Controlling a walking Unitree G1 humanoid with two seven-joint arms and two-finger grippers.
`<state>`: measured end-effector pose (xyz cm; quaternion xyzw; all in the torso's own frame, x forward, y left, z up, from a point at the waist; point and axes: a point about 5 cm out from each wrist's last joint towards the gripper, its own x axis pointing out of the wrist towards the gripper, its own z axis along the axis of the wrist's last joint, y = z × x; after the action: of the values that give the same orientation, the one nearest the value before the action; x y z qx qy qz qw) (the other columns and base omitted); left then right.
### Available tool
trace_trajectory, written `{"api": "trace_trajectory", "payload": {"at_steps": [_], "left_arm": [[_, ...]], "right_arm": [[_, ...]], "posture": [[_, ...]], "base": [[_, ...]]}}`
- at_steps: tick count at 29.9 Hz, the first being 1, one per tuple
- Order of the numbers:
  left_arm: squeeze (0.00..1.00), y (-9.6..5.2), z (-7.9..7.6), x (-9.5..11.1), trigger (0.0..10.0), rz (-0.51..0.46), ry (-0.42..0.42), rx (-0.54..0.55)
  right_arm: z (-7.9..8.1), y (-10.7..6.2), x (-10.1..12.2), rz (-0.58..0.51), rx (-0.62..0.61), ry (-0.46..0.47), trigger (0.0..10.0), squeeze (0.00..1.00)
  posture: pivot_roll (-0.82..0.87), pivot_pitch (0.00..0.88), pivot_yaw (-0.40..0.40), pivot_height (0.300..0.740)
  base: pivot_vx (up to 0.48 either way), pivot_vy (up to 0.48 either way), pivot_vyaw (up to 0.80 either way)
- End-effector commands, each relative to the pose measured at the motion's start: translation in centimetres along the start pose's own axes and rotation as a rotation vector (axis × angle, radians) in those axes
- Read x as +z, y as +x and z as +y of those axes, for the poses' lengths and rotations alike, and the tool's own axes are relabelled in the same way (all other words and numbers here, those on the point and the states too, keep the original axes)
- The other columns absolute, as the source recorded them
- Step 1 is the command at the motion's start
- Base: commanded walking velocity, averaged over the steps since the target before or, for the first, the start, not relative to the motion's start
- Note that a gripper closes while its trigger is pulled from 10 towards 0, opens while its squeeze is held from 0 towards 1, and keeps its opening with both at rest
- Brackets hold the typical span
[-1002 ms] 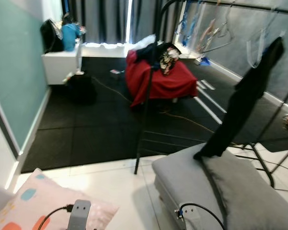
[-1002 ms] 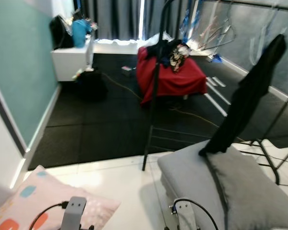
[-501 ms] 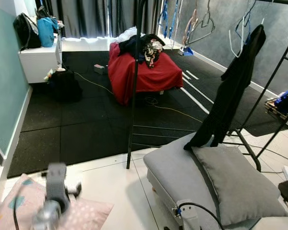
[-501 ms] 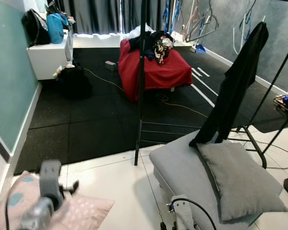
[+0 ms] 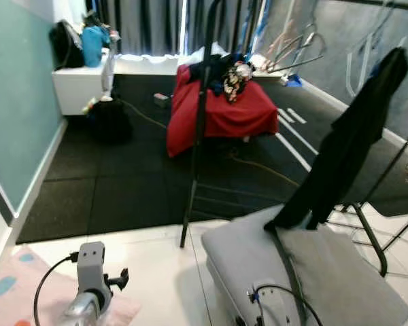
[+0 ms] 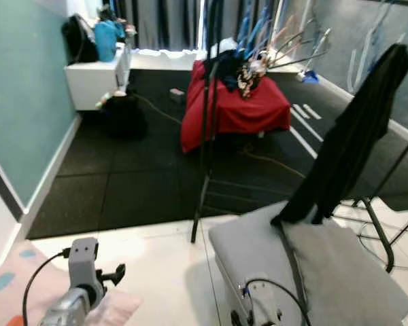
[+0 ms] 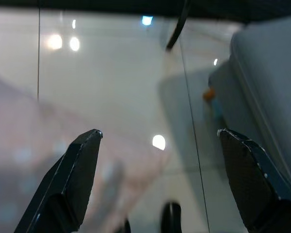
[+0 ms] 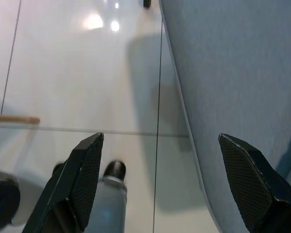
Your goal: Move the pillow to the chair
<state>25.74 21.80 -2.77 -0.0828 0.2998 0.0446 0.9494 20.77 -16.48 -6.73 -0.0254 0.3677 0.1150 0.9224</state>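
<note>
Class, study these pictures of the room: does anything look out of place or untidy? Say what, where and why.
The pink pillow lies on the white floor at the robot's left, not on the grey chair. A black garment droops from the rack onto the chair, and clothes are heaped on the red cloth.

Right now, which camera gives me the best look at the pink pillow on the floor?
The right eye view: the pink pillow lies on the white floor at the lower left, its blue spots visible, behind the left arm. The left eye view shows less of it, cut by the frame. The left wrist view shows a pink blur beyond the open left gripper.
</note>
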Motion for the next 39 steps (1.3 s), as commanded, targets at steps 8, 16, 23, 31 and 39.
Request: {"api": "trace_trajectory", "payload": {"at_steps": [8, 16, 23, 31, 39], "left_arm": [[0.00, -0.2, -0.1, -1.7, 10.0, 0.102, -0.062, -0.003], [0.00, -0.4, -0.3, -2.6, 10.0, 0.141, -0.060, -0.005], [0.00, -0.5, -0.3, -3.0, 10.0, 0.175, -0.033, -0.011], [0.00, -0.8, 0.2, -3.9, 10.0, 0.252, 0.037, 0.012], [0.00, -1.3, 0.3, -5.4, 10.0, 0.343, 0.073, 0.043]], "right_arm": [[-0.2, -0.1, -0.3, 0.008, -0.008, -0.020, 10.0, 0.00], [-0.3, -0.2, -0.5, 0.030, -0.027, -0.028, 10.0, 0.00], [-0.3, -0.2, -0.6, 0.036, -0.030, -0.020, 10.0, 0.00], [-0.4, -0.1, -0.5, 0.041, -0.030, -0.029, 10.0, 0.00], [-0.3, -0.1, -0.4, 0.041, -0.030, -0.024, 10.0, 0.00]], "posture": [[-0.15, 0.024, -0.091, 0.723], [-0.15, 0.036, -0.088, 0.723], [-0.15, 0.038, -0.090, 0.723], [-0.15, 0.032, -0.093, 0.723], [-0.15, 0.025, -0.087, 0.723]], "base": [[0.000, -0.060, 0.00], [0.000, 0.000, -0.19], [0.000, 0.000, -0.75], [0.000, 0.000, -0.74], [0.000, 0.000, -0.74]]}}
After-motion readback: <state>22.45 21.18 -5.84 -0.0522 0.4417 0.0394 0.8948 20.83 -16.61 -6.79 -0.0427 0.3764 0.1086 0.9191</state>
